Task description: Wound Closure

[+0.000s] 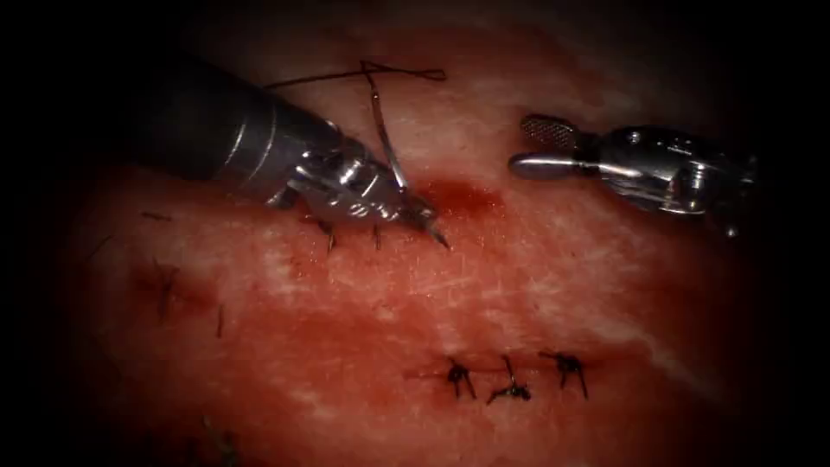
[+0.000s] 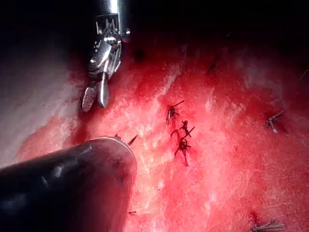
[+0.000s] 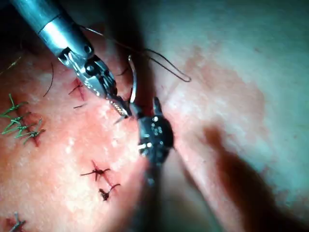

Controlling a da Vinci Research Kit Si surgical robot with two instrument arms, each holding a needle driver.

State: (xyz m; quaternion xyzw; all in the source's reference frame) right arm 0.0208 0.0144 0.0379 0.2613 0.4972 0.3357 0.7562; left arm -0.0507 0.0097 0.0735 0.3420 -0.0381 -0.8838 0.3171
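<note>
My left tool (image 1: 415, 207) grips the curved needle (image 1: 386, 143) near its lower end; stiff, slippery steel. Right tool (image 1: 540, 149) gapes, holding nothing. Thread (image 1: 380, 73) looks limp.

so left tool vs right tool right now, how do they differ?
The left tool has its jaws shut on the needle near one end, the curve rising clear of the tissue; the right tool has open jaws and holds nothing. The left tool's tip sits down at the tissue, by the red fluid; the right tool is off to the right, apart from needle and thread. Both are wristed needle drivers.
</note>
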